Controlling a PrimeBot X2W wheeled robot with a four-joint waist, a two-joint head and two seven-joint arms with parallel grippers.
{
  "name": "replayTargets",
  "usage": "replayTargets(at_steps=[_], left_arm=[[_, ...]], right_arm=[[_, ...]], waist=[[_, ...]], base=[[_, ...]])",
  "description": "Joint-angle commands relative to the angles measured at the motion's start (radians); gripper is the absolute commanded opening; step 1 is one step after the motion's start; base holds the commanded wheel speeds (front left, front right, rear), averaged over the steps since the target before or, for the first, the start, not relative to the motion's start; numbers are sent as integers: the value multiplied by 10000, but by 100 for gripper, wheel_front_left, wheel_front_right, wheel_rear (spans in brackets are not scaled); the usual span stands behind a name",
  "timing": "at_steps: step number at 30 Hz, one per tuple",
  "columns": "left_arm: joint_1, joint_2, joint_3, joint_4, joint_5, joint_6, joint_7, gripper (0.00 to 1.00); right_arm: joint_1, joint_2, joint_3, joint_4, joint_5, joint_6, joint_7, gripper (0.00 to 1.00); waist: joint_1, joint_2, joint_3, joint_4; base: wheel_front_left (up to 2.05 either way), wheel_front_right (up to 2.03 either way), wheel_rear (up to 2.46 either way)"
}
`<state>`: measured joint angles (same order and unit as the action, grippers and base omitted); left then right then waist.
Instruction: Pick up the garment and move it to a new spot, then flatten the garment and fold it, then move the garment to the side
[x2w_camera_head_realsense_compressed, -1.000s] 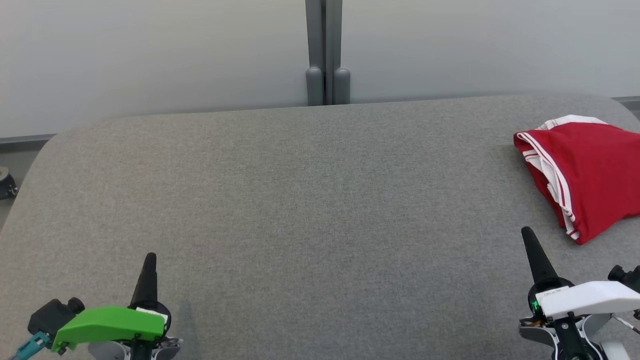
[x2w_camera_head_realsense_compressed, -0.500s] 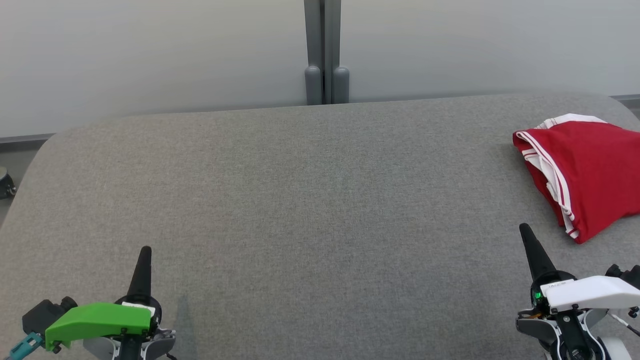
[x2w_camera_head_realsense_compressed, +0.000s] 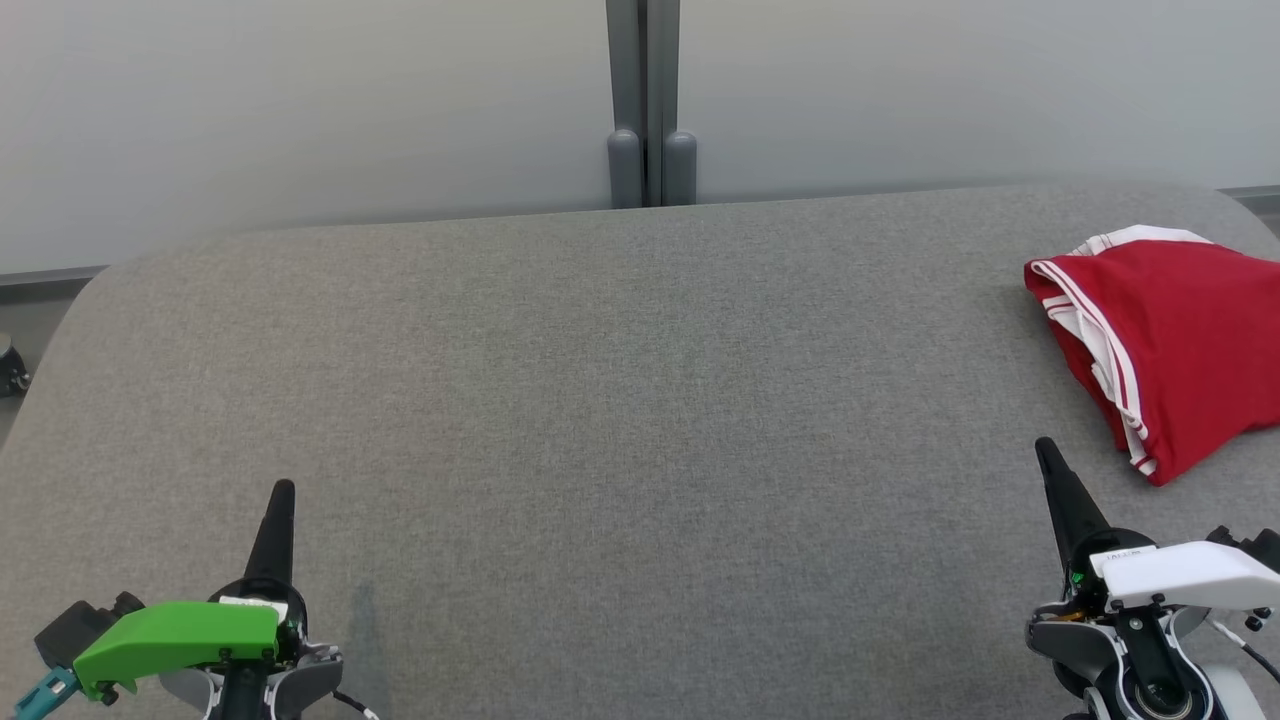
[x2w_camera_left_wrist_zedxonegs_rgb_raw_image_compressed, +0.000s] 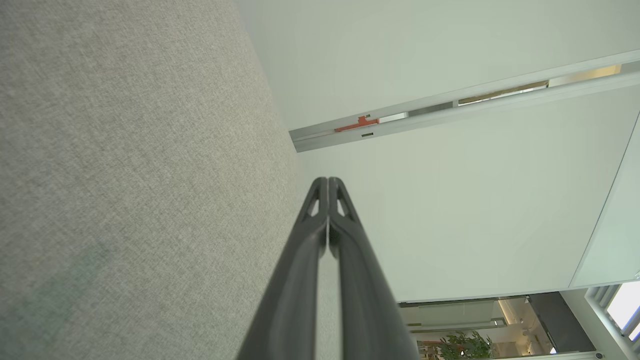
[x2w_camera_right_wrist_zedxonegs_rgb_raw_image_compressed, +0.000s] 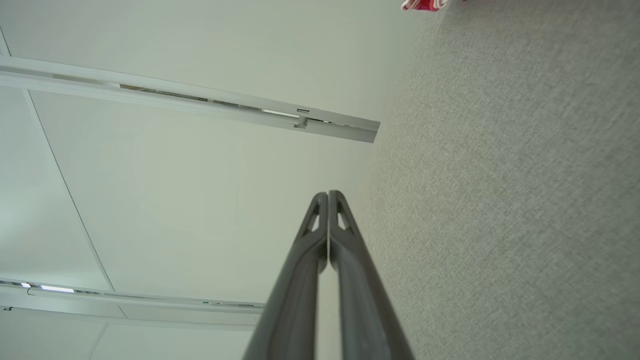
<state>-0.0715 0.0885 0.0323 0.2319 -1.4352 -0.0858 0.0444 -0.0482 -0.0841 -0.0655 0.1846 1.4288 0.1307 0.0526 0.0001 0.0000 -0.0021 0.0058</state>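
Red garment (x2w_camera_head_realsense_compressed: 1170, 350) lies folded at the grey table's (x2w_camera_head_realsense_compressed: 600, 400) right edge; left gripper (x2w_camera_head_realsense_compressed: 283, 490) and right gripper (x2w_camera_head_realsense_compressed: 1045, 447) hover apart, both pinched closed, empty.

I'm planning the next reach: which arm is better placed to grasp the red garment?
Right, probably. The right gripper rests close to the red garment at the right of the grey table; the left gripper sits far across it. Both are shut, so it must open first.
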Motion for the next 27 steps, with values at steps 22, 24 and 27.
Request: replayTargets(at_steps=[22,24,27], left_arm=[[-377,-226,564,106,-1532,-396,478,0],[-401,-248,596,114,-1650,-423,504,0],[-429,-269,661,130,-1817,-472,568,0]], right_arm=[[-535,99,-161,490,1664,1,329,0],[-585,111,-171,521,1793,1,334,0],[-623,125,-191,584,1992,0,367,0]], waist=[[-1,0,39,-43],[-1,0,42,-47],[-1,0,48,-53]], base=[[0,0,0],[0,0,0],[0,0,0]])
